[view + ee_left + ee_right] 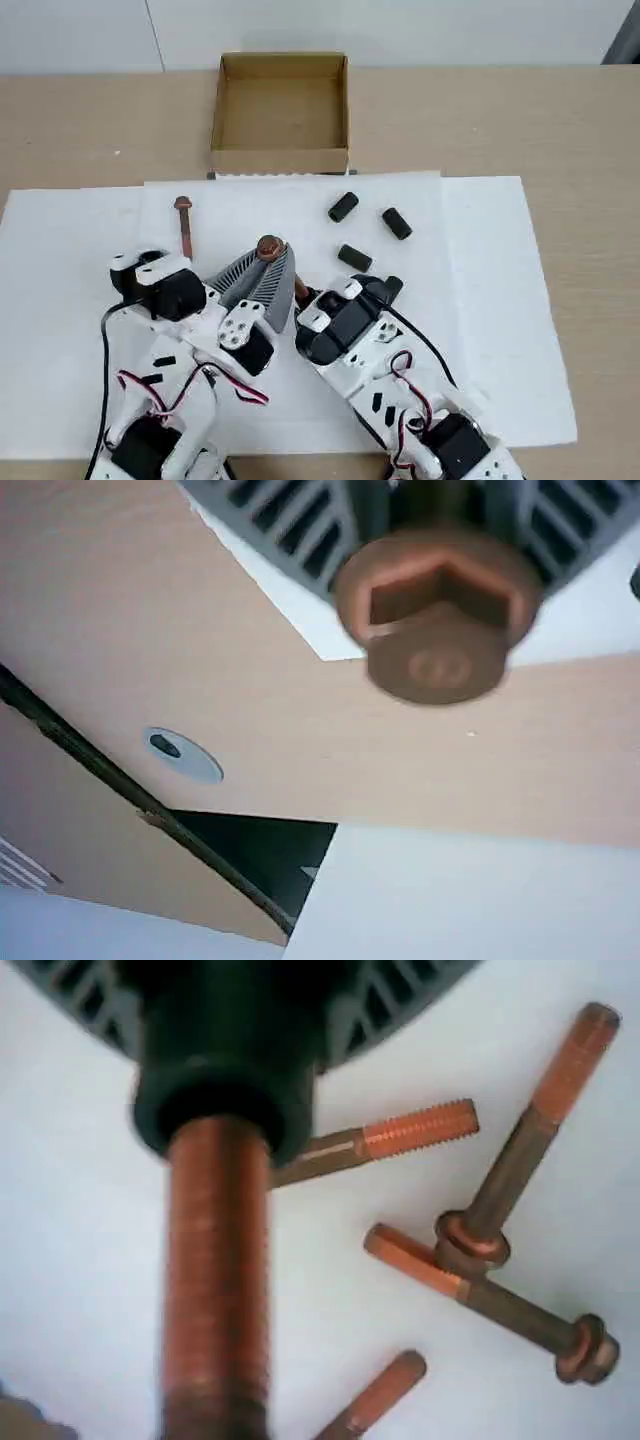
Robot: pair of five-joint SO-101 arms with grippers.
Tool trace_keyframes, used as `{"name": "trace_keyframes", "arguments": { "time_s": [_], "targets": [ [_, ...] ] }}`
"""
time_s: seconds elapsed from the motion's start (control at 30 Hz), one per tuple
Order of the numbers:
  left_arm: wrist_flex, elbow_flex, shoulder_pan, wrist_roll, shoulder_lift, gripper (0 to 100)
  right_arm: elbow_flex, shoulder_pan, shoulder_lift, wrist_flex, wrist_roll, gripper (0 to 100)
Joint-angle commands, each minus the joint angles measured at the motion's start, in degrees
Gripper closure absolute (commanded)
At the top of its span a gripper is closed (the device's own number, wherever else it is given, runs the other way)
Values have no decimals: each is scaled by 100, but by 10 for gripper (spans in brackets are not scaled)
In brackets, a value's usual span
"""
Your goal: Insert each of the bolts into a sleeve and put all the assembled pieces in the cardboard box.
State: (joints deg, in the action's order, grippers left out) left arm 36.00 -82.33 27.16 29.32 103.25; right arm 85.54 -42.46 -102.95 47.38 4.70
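My left gripper is shut on a copper bolt, whose hex head sticks out past the grey fingers. My right gripper is shut on a black sleeve. The bolt's threaded shaft runs into that sleeve. The two grippers meet at the middle of the white sheet. Another bolt lies to the left. Three loose sleeves lie ahead of the right arm. Several more bolts lie on the sheet below the right gripper.
The open cardboard box stands at the far edge of the white sheet, behind the sleeves, with nothing inside. Both arm bodies take up the near part of the sheet. Bare wooden table surrounds it.
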Motion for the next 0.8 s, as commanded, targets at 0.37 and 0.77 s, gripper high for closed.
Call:
{"name": "trace_keyframes", "arguments": {
  "time_s": [0.37, 0.77],
  "targets": [
    [334, -31, 642, -79, 35, 995, -149, -13, -48, -180, 70, 996],
    [1565, -84, 1116, -132, 53, 995, -132, -13, -48, -180, 70, 996]
  ]
}}
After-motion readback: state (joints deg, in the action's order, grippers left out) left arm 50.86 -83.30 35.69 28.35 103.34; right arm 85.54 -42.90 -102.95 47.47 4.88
